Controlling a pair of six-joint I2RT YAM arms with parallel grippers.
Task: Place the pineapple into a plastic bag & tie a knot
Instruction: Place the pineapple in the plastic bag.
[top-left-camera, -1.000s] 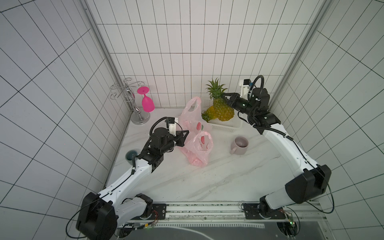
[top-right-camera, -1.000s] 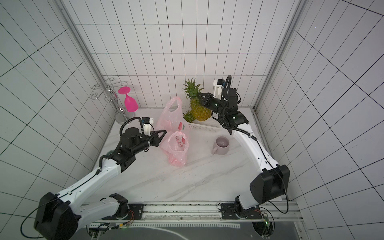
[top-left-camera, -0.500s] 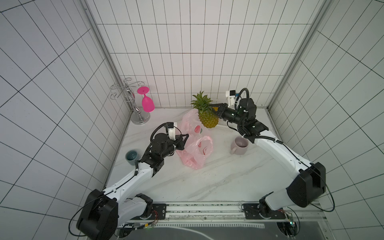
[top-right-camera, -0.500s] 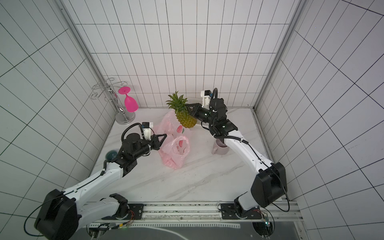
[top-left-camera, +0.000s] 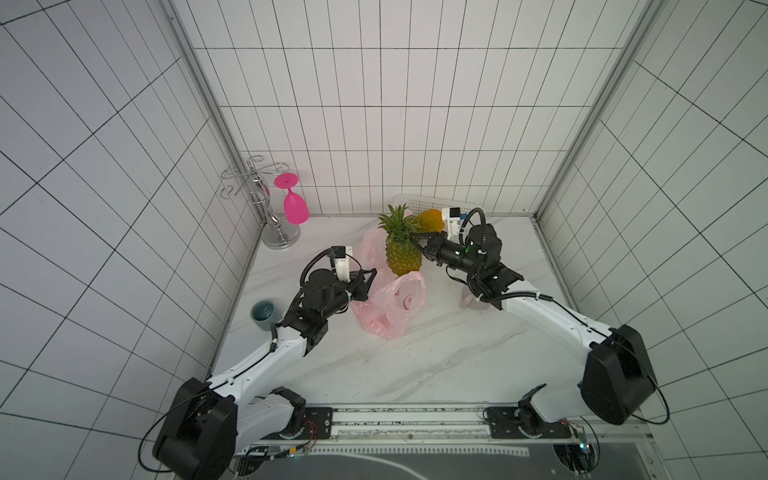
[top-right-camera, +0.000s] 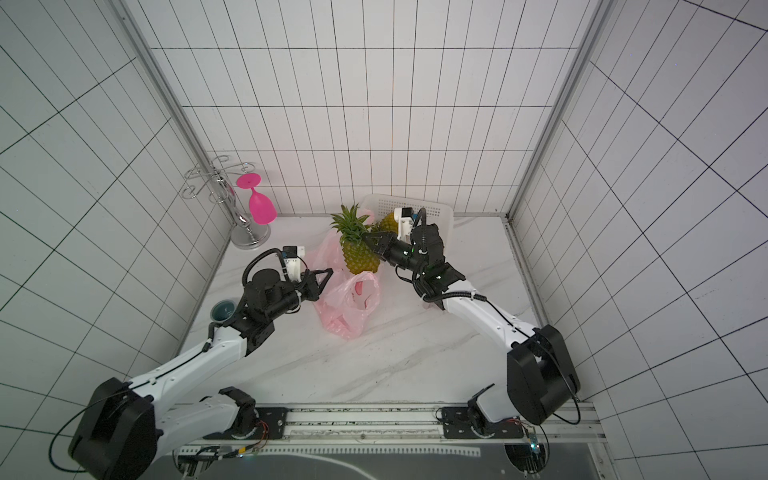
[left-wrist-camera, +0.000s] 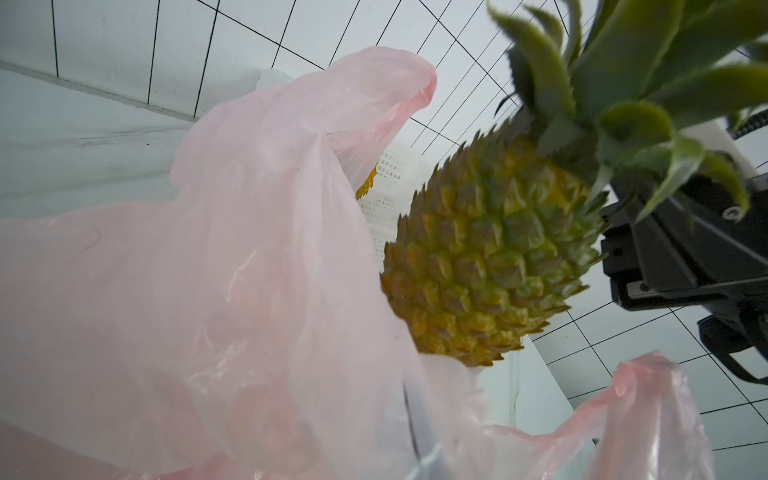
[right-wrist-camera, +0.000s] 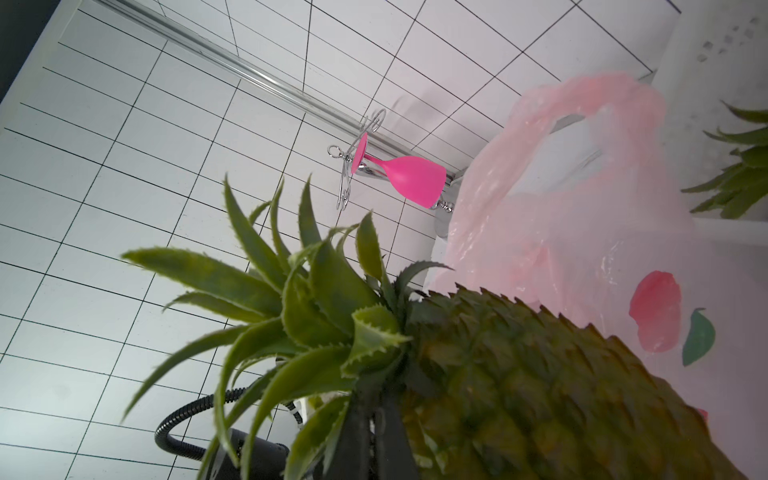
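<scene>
White tiled walls close in on three sides of a pale marble desk (top-left-camera: 436, 353), and we read it from the left. In the far left corner we see a chrome glass rack (top-left-camera: 281, 240) with a bright pink wine glass (top-left-camera: 296, 205) hanging from it, bowl down. Nearer the front, close to the left wall, stands a grey-blue cup (top-left-camera: 264, 313). Next comes the left claw (top-left-camera: 369, 284), its jaws together on the near edge of the plastic bag (top-left-camera: 395, 307). The bag is pale pink and crinkled, and it sits on the desk with its mouth gaping upward. One loop handle (top-left-camera: 371, 249) rises behind the claw, and in the right wrist view we make out a red fruit print (right-wrist-camera: 654, 316) on the film. Just above that mouth hangs the pineapple (top-left-camera: 402, 257), upright with its leaves up. Its base is about level with the bag's rim and, as far as we can tell, not yet inside. The right claw (top-left-camera: 419, 244) is clamped on it from the right, where the crown meets the fruit. Behind that claw a second pineapple (top-left-camera: 430, 220) lies in a white perforated basket (top-left-camera: 424, 204) against the back wall. Under the right arm we glimpse part of a pinkish mug (top-left-camera: 471, 301), mostly hidden.
</scene>
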